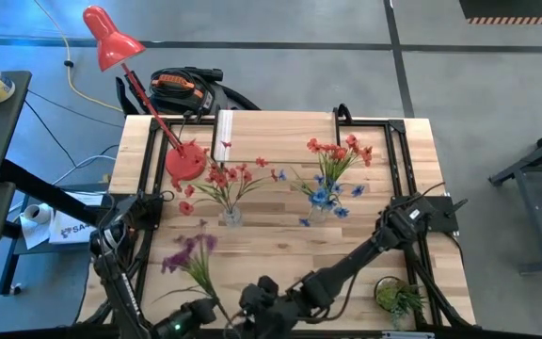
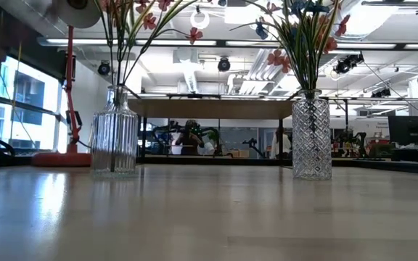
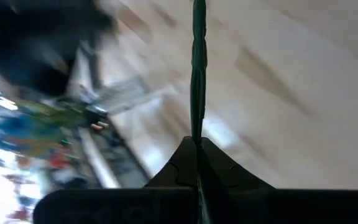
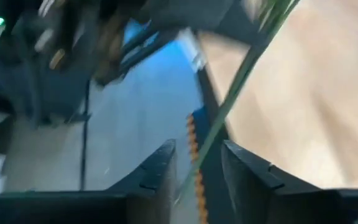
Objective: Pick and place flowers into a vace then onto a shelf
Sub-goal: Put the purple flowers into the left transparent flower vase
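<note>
High view: two glass vases point(image 1: 231, 216) w/ flowers point(image 1: 222, 179) are standing mid-table point(image 1: 280, 245), not on a shelf; a purple spray point(image 1: 191, 254) is being carried near the front edge. Low view: both vases point(image 2: 311, 136) are sitting on the table. Left wrist view: left gripper point(image 3: 197, 163) is pinching the green stem point(image 3: 198, 68), fingers closed. Right wrist view: right gripper point(image 4: 197, 167) is part open around the stem point(image 4: 241, 74), not clamping. Shelf placing is still pending, I'd say.

Clear cut-glass vases point(image 2: 311, 138), light wood tabletop point(image 2: 209, 210)
</note>
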Robot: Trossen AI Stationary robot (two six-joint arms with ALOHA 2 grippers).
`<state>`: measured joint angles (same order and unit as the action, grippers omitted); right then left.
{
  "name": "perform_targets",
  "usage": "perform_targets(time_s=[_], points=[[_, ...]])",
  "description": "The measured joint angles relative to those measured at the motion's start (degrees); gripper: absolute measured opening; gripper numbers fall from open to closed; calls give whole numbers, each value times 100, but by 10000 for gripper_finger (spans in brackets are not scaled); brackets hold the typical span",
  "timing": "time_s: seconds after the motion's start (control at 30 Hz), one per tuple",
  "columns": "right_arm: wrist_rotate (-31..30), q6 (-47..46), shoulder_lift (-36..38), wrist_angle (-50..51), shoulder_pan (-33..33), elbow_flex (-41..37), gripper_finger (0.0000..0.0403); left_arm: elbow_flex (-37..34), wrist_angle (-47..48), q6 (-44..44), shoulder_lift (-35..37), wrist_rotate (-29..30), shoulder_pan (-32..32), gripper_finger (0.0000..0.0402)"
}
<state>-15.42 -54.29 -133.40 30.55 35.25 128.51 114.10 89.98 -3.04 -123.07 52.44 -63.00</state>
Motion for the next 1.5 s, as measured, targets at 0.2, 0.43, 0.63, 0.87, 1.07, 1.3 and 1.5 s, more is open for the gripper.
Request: perform_targets(time_s=[0.2, 0.43, 0.63, 0.87, 1.07, 1.3, 1.5], points=[[-39, 38, -1, -342, -256, 0, 187, 306, 2, 1165, 0, 740, 0, 33], [-145, 38, -53, -429, -385, 0, 215, 395, 12, 1658, 0, 1443, 0, 33], [-83, 32, -52, -392, -425, 1, 192, 407, 11, 1695, 0, 1593, -2, 33], [-72, 27, -48, -331, -444, 2, 103, 406, 21, 1542, 0, 1449, 2, 41], [-249, 84, -44, -235, -451, 2, 10, 405, -19, 758, 0, 1499, -15, 100], [-649, 55, -44, 65, -355, 0, 11, 405, -5, -8, 55, 2053, -146, 184], [-1532, 32, -44, 181, -206, 0, 13, 405, 1, -2044, 128, 1742, -197, 232]])
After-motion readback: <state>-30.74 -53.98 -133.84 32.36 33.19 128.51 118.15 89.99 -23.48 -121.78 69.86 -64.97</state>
